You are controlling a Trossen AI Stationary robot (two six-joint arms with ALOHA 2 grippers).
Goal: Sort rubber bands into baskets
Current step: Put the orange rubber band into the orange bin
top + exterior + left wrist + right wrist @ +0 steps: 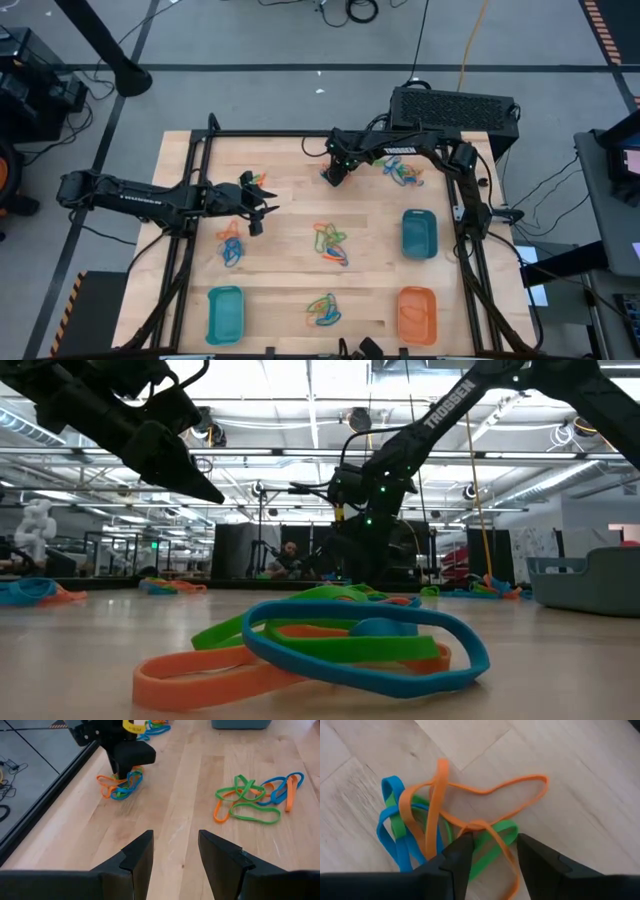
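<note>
My worktop [290,280] is pale wood planking inside a black frame. Directly on it lie several tangles of rubber bands [330,243] in orange, green and blue: one at the middle, one near the front [323,310], one on my left side [231,246], one toward the back [405,172] and one at the back's middle [445,820]. Three baskets also sit on it: a teal one [225,312] at front left, another teal one [419,233] on the right, and an orange one [417,313] at front right.

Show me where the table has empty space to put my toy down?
Bare wood lies between the left teal basket and the bottom band pile, and between the middle pile and the right teal basket. The back is crowded: both grippers and more piles.
</note>
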